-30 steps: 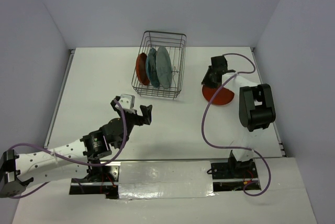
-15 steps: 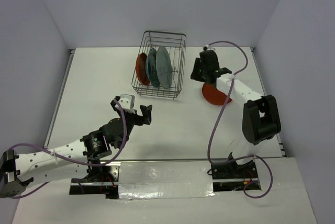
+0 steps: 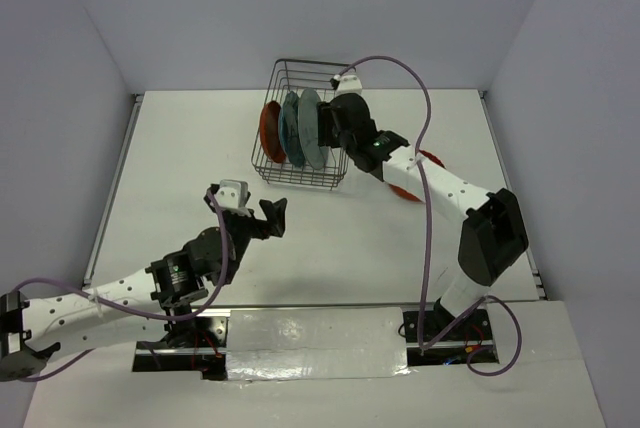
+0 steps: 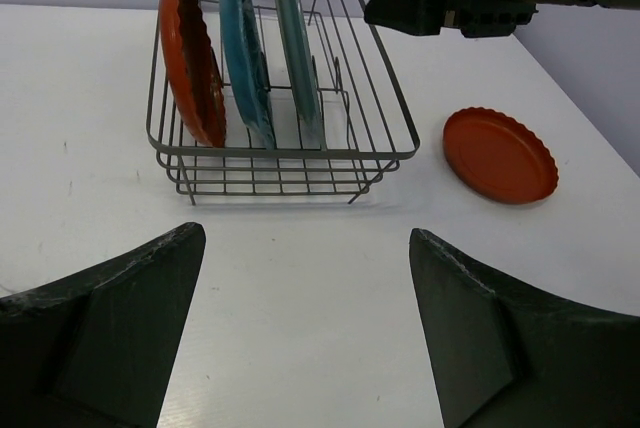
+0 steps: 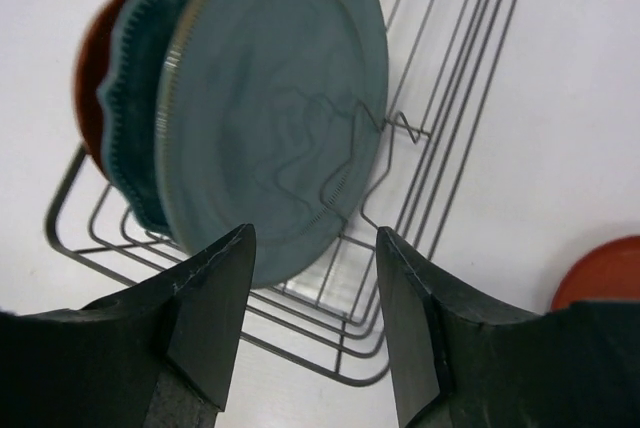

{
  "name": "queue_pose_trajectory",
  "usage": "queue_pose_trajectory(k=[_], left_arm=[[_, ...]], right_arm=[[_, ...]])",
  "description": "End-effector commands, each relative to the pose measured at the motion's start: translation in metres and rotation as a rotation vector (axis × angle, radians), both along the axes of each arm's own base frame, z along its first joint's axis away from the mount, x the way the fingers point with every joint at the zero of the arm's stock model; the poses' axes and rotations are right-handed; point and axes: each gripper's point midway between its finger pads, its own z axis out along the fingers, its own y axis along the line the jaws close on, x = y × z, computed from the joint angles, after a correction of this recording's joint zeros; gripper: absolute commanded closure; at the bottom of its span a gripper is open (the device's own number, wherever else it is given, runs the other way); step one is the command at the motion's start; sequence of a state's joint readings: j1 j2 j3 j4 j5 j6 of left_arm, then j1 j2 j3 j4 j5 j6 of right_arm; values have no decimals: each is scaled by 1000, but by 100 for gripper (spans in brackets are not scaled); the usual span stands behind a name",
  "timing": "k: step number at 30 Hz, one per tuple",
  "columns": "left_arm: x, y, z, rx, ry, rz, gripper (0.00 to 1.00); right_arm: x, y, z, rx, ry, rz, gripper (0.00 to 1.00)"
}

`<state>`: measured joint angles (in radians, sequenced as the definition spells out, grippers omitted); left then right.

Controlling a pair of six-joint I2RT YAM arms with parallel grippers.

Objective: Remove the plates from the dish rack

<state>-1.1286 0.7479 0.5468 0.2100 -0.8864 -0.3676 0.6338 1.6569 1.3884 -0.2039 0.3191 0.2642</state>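
Three plates are stood on edge in the dish rack (image 4: 285,154): an orange-red plate (image 4: 190,63) at its left end, a scalloped teal-blue plate (image 4: 243,53) next, then a pale grey-teal plate (image 5: 280,118). A second orange-red plate (image 4: 500,155) is laid flat on the table to the rack's right. The right gripper (image 5: 315,248) is held over the rack at the grey-teal plate, jaws parted, nothing gripped. The left gripper (image 4: 305,238) is held wide open and empty, well apart from the rack's near side.
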Motion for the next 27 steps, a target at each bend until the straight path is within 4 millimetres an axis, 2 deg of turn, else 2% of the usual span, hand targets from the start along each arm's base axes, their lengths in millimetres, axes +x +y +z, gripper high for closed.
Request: queue_pose_trajectory(k=[1,6,14,18,19,20,22,27], left_arm=[[0,4,7,-58,-17,17,4],[1,6,5,-56,-11,33,5],[0,10,7,-76,-24,35,4],[0,11,7,-74,-16,46,4],[1,11,6,-70,-14,48,4],[1,11,5,-70,-14,48,4],[1,11,5,-71,-15,50,4],[0,13,5,-77,-17,56,4]], right_arm=[[3,9,74,44,-201,-18,41],[-4,36,89,48,-253,41,33],[2,64,79,-12,-244,45,32],[7,73,71,-34,-229,27,32],[11,73,55,-65,-196,7,32],[15,73,57,-68,-197,-7,32],[19,76,43,-94,-178,-19,32],[23,74,24,-122,-157,-46,33]])
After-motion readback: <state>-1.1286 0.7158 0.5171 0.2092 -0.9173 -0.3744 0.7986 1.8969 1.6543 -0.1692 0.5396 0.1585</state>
